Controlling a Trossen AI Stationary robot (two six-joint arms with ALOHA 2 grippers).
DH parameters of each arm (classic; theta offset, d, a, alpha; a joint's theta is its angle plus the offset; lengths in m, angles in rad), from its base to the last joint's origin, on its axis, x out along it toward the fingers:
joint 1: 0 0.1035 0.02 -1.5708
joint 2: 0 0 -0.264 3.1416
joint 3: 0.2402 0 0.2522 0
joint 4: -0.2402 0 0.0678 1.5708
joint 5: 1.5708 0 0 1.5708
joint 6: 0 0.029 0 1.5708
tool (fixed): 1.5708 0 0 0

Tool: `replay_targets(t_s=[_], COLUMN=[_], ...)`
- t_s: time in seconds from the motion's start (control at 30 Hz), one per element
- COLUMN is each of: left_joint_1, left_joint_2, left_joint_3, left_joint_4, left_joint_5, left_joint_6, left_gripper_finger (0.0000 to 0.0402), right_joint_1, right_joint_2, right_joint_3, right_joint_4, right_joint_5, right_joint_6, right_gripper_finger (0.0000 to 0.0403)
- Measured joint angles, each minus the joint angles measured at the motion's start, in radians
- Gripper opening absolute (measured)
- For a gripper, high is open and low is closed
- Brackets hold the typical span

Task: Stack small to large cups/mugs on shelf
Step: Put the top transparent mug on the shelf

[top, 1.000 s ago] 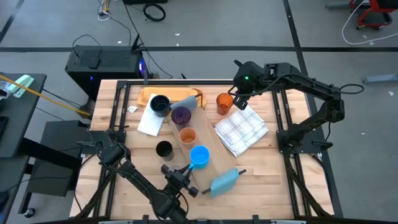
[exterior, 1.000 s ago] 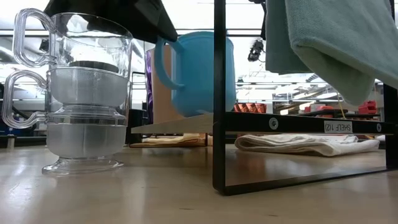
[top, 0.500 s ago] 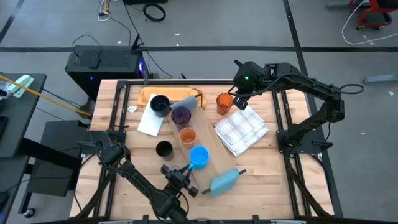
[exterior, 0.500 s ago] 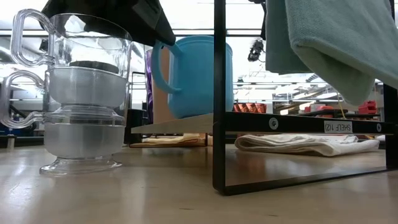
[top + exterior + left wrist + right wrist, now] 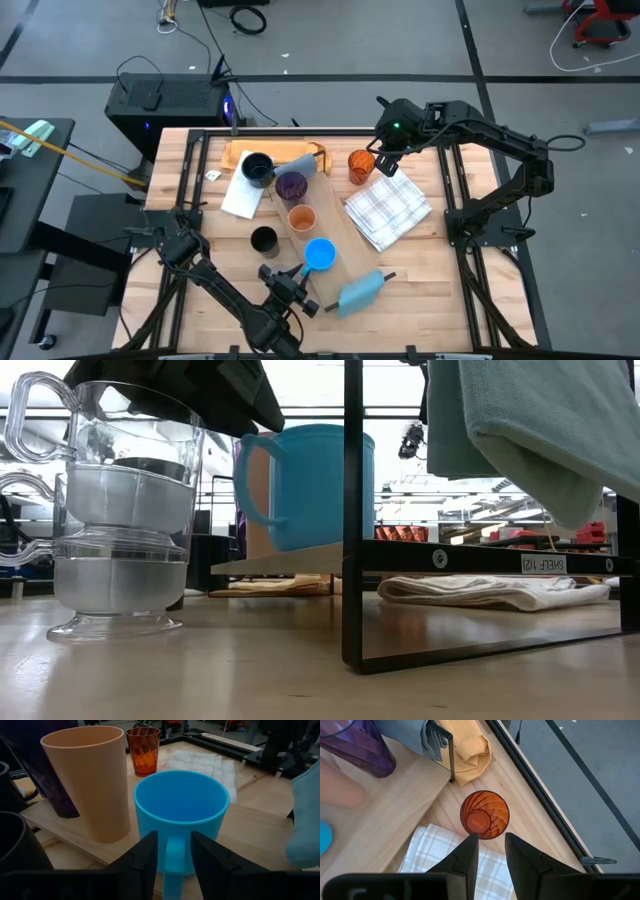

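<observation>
The shelf (image 5: 318, 240), a long narrow pale plank, runs diagonally across the worktop (image 5: 430, 290), its long axis from the far-left end near the dark navy mug (image 5: 257, 167) to the near-right end at a blue-grey piece (image 5: 360, 292). On it stand 3 cups in a row, mouths up: the purple tumbler (image 5: 291, 185) farthest, then the pale orange cup (image 5: 302, 218), then the bright blue mug (image 5: 320, 252) nearest.

The blue mug's handle (image 5: 170, 862) points back toward the left gripper (image 5: 172, 857), whose jaws sit on either side of it; they seem parted and off the handle, though the gaps are thin. The black cup (image 5: 264, 240) stands on the worktop just beside the shelf. 2 clear glasses (image 5: 120, 510) are stacked upright near the low camera.

The right gripper (image 5: 487, 845) hovers above the ribbed orange cup (image 5: 484, 815), which stands upright beside the white checked cloth (image 5: 388, 212); its jaws are narrowly parted and hold nothing.
</observation>
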Motion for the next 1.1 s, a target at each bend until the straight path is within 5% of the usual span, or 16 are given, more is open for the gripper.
replay_targets(t_s=[0.27, 0.5, 0.77, 1.1], left_joint_1=[-0.008, 0.018, 0.053, -0.070], left_joint_2=[-0.008, -0.008, -0.038, -0.135], left_joint_3=[0.073, 0.294, 0.530, 0.530], left_joint_4=[-0.037, -0.156, -0.226, -0.227], left_joint_5=[-0.109, -0.120, 0.319, 0.405], left_joint_6=[0.031, 0.304, 0.557, 0.122], left_gripper_finger=[0.0120, 0.0115, 0.0115, 0.0105], right_joint_1=[0.000, 0.000, 0.000, 0.000], right_joint_2=[0.000, 0.000, 0.000, 0.001], right_joint_3=[0.000, 0.000, 0.000, 0.000], right_joint_4=[0.000, 0.000, 0.000, -0.014], right_joint_5=[0.000, 0.000, -0.008, -0.008], right_joint_6=[0.001, 0.008, 0.001, -0.002], right_gripper_finger=[0.0103, 0.0103, 0.0103, 0.0103])
